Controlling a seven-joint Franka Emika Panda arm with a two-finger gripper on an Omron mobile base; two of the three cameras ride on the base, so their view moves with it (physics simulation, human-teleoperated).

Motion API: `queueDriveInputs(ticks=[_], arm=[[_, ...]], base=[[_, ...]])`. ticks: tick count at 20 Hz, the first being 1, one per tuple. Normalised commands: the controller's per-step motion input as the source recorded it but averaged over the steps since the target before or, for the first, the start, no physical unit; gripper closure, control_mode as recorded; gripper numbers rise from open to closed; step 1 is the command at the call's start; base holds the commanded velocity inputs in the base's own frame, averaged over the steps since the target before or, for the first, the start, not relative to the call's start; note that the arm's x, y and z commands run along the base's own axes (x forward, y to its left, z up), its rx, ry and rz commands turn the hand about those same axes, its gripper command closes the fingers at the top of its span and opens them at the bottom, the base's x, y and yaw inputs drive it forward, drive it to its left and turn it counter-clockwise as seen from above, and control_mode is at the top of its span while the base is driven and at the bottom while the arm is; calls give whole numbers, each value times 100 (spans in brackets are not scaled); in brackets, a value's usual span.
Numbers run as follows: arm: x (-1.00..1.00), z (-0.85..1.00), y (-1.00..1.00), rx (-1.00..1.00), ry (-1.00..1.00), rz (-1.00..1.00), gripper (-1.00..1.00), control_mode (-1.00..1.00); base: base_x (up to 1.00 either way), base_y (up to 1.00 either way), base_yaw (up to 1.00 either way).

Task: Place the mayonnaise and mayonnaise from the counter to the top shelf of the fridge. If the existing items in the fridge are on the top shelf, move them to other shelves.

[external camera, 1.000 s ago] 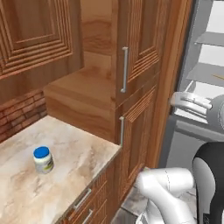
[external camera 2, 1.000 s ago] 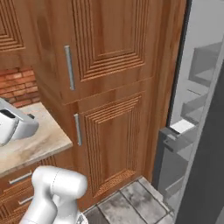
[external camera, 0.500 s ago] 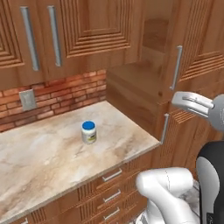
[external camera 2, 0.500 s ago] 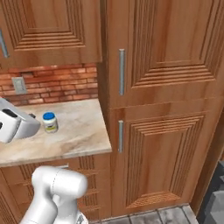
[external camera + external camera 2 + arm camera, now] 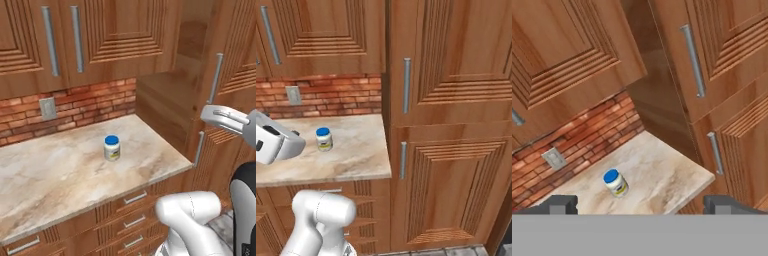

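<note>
Cabinets: wooden wall cabinets (image 5: 100, 35) hang above the work surface; a tall wooden cabinet (image 5: 451, 125) with steel bar handles stands at the counter's right end.
Wall: red brick backsplash (image 5: 90, 102) with a pale outlet plate (image 5: 48, 108) runs along the back edge.
Counter: the beige marble counter (image 5: 60, 175) carries the jar, with drawer fronts under its front edge.
Arm: the white arm (image 5: 192, 220) rises at the lower edge of the base views, its hand held high and well short of the counter.
Gripper: the gripper (image 5: 639, 204) has its two dark tips standing far apart at the bottom corners of the hand view, nothing between them, so the jaws are spread and empty.
Jar: one mayonnaise (image 5: 112, 148) stands upright, blue lid up, mid-counter, nearer the back edge than the front and well in from the right end.
Key relation: in the hand view the mayonnaise (image 5: 616, 183) lies ahead of and below the tips, slightly toward the left tip; its axis is vertical, so I judge a reach forward and down comes next.
</note>
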Motion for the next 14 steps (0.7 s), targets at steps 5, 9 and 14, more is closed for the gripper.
queueDriveInputs(ticks=[5, 9, 14], arm=[[0, 0, 0, 0, 0, 0, -100, 100], [0, 0, 0, 0, 0, 0, -100, 100], [0, 0, 0, 0, 0, 0, -100, 100]], base=[[24, 0, 38], [54, 0, 33], [54, -10, 13]])
